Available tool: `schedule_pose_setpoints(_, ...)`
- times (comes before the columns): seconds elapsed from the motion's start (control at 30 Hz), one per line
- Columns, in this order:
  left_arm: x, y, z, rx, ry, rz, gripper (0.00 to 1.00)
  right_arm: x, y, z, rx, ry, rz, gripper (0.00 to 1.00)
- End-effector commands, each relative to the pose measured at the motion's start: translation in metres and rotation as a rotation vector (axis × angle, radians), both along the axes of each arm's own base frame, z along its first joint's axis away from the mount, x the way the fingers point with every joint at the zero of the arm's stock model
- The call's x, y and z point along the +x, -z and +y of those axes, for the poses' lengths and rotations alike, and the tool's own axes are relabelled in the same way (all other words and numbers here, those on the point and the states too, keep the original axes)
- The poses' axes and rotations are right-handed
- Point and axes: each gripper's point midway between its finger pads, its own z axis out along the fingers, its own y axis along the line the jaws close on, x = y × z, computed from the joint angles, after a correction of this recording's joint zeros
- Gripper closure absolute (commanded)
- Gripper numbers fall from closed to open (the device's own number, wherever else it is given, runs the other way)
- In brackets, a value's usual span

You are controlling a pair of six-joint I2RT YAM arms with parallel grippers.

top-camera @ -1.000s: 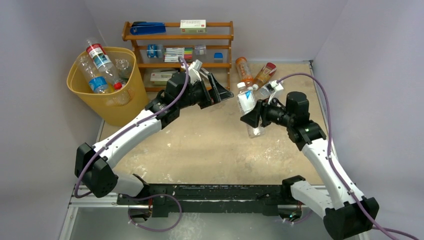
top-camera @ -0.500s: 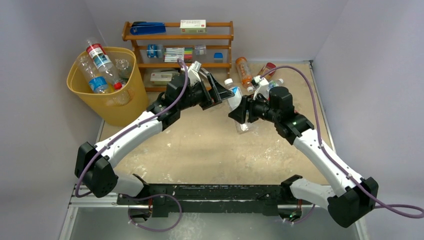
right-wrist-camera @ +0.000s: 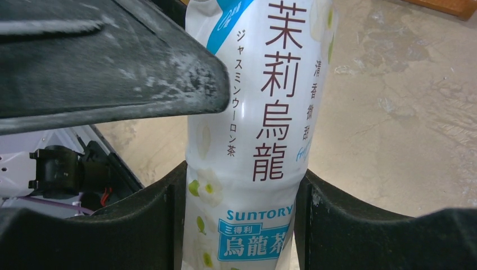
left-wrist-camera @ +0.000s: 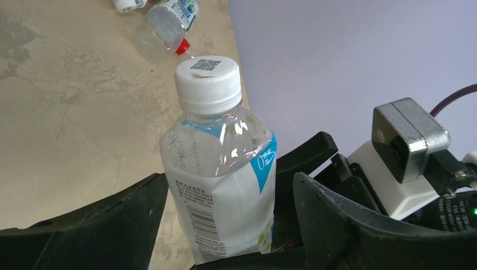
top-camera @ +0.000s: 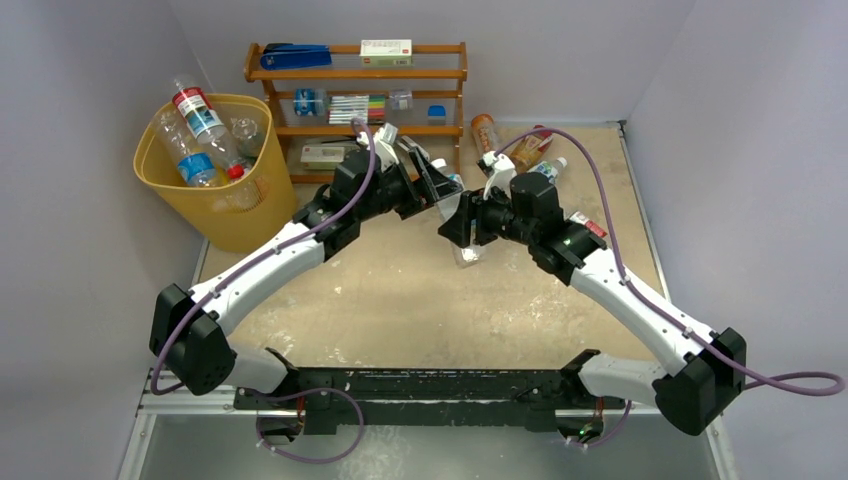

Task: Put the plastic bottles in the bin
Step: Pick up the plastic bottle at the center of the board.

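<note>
Just above the middle of the top view, the two arms meet over the tan table (top-camera: 400, 300) with a white-labelled bottle (left-wrist-camera: 222, 185) between them. The right gripper (right-wrist-camera: 242, 185) is pinching this bottle low on its body. In the right wrist view its two dark fingers (right-wrist-camera: 349, 225) press against either side of the label, which carries blue and maroon printing. The left gripper (left-wrist-camera: 228, 191) has its jaws spread around the same bottle higher up. In the left wrist view the bottle stands between that gripper's fingers (left-wrist-camera: 101, 230) with its white cap (left-wrist-camera: 208, 84) toward the top of the frame. A sliver of space shows between the label and the right-hand finger, so these jaws are not squeezing it. One of the left fingers crosses the upper left of the right wrist view, in front of the bottle. The yellow bin (top-camera: 215, 225) stands at the upper left of the top view, well apart from the held bottle. A red-labelled bottle (top-camera: 197, 110) and a blue-labelled bottle (top-camera: 192, 162) poke out above its rim. To the right of the bin is the wooden rack (top-camera: 440, 75), holding small boxes. Several more bottles (top-camera: 486, 130) lie on the table at the upper centre, behind the right arm and just right of the rack.
</note>
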Motion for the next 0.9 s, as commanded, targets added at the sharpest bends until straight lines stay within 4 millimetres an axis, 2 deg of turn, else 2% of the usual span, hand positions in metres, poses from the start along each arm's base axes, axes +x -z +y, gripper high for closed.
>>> schedule_pose_setpoints(0.0, 0.001, -0.008, 0.003, 0.029, -0.01, -0.05, 0.27, 0.008, -0.038, 0.007, 0.066, 0.019, -0.087, 0.71)
schedule_pose_setpoints(0.13, 0.003, 0.001, 0.004, 0.07, -0.008, -0.039, 0.54, 0.007, -0.042, 0.009, 0.078, 0.015, -0.09, 0.71)
schedule_pose_setpoints(0.23, 0.006, 0.003, 0.006, 0.097, -0.016, -0.045, 0.65, 0.005, -0.045, 0.01, 0.088, 0.004, -0.088, 0.68)
schedule_pose_setpoints(0.3, 0.008, 0.0, 0.01, 0.127, -0.031, -0.059, 0.67, 0.001, -0.048, 0.012, 0.093, -0.01, -0.079, 0.62)
schedule_pose_setpoints(0.37, 0.014, -0.005, 0.015, 0.171, -0.05, -0.08, 0.67, -0.005, -0.05, 0.012, 0.097, -0.027, -0.069, 0.48)
schedule_pose_setpoints(0.43, 0.02, -0.012, 0.021, 0.204, -0.06, -0.102, 0.67, -0.011, -0.053, 0.009, 0.102, -0.031, -0.064, 0.46)
schedule_pose_setpoints(0.5, 0.028, -0.02, 0.027, 0.226, -0.072, -0.117, 0.68, -0.017, -0.059, 0.005, 0.112, -0.031, -0.065, 0.31)
schedule_pose_setpoints(0.6, 0.049, -0.031, 0.048, 0.258, -0.117, -0.136, 0.68, -0.027, -0.065, 0.0, 0.119, -0.038, -0.06, 0.06)
schedule_pose_setpoints(0.63, 0.056, -0.036, 0.057, 0.263, -0.134, -0.142, 0.68, -0.03, -0.068, -0.002, 0.125, -0.038, -0.063, 0.01)
schedule_pose_setpoints(0.7, 0.069, -0.045, 0.075, 0.282, -0.167, -0.156, 0.68, -0.036, -0.07, -0.007, 0.125, -0.032, -0.064, 0.0)
schedule_pose_setpoints(0.73, 0.075, -0.057, 0.084, 0.291, -0.187, -0.176, 0.68, -0.037, -0.07, -0.01, 0.124, -0.024, -0.064, 0.0)
schedule_pose_setpoints(0.87, 0.097, -0.082, 0.131, 0.363, -0.287, -0.213, 0.68, -0.045, -0.066, -0.017, 0.116, -0.013, -0.053, 0.0)
